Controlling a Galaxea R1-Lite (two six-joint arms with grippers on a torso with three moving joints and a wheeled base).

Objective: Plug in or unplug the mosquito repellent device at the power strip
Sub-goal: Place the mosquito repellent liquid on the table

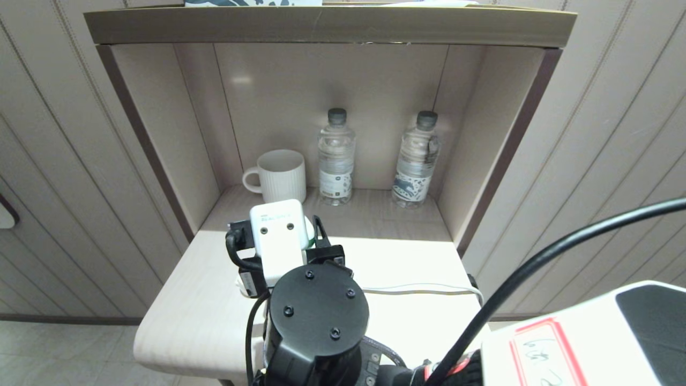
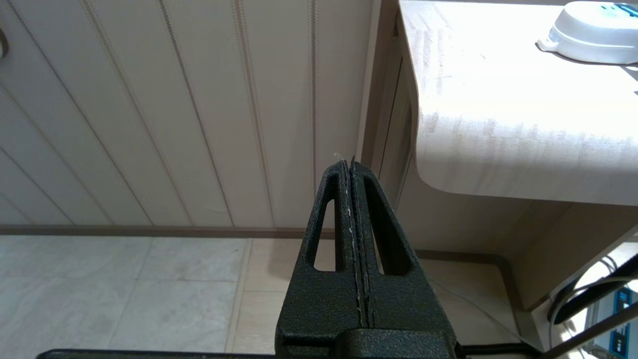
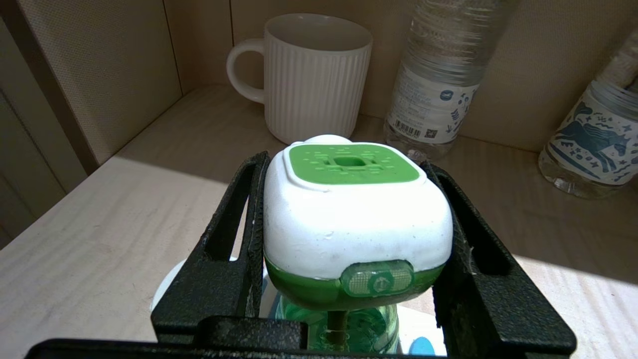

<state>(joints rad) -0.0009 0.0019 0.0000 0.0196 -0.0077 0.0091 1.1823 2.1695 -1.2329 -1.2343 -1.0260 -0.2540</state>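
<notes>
Fingers of the right gripper [image 3: 349, 219] press against both flanks of the mosquito repellent device [image 3: 356, 219], clamped on its white body — the bright green top faces the mug [image 3: 314, 75] at the upper centre of the right wrist frame, and the translucent green bottle shows at the bottom edge. Under it, a sliver of the power strip [image 3: 418, 344], white with a light-blue patch, shows at the bottom of that frame. In the head view the device is almost wholly hidden behind the arm's white camera block, just left of centre, over the near part of the table [image 1: 187, 300]; a thin white cord [image 1: 423, 289] runs right across the tabletop. Two clear water bottles [image 1: 336, 158] stand upright at the back of the alcove, right of the mug. The left gripper [image 2: 351, 164] hangs beside the table's edge, low in the left wrist frame — its fingers pressed together on nothing.
</notes>
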